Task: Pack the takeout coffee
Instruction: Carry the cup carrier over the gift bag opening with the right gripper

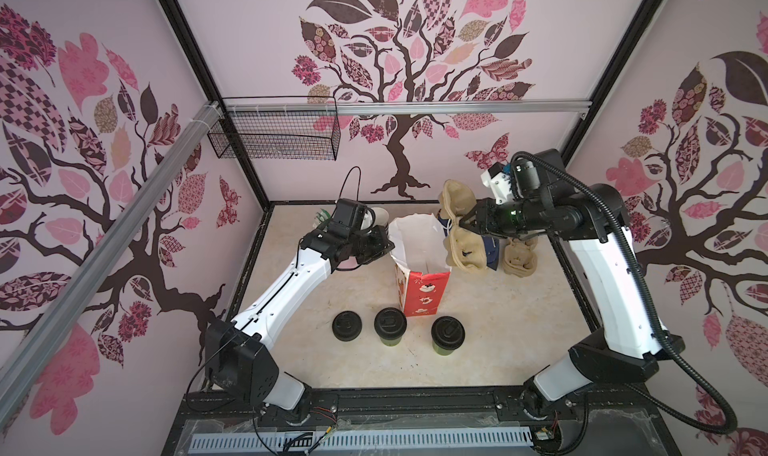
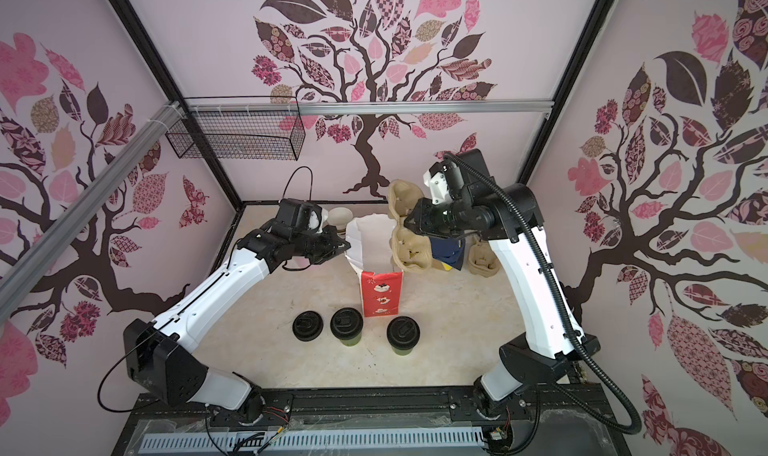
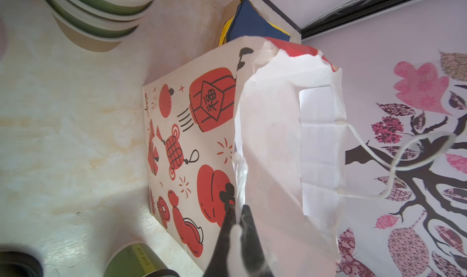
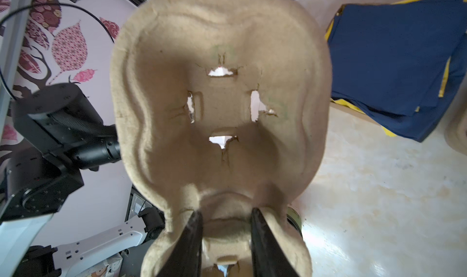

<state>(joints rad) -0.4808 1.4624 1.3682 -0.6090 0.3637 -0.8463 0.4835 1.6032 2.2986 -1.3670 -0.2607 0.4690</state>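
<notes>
Two green takeout coffee cups with black lids stand near the table's front in both top views, one left of the other. Behind them stands an open red-and-white paper bag. My left gripper is shut on the bag's left rim. My right gripper is shut on the middle ridge of a beige pulp cup carrier, which hangs upright just right of the bag's mouth.
A squat black stack of lids sits left of the cups. Stacked empty cups stand behind the left gripper. Blue napkins and another pulp carrier lie at the back right. A wire basket hangs on the back wall.
</notes>
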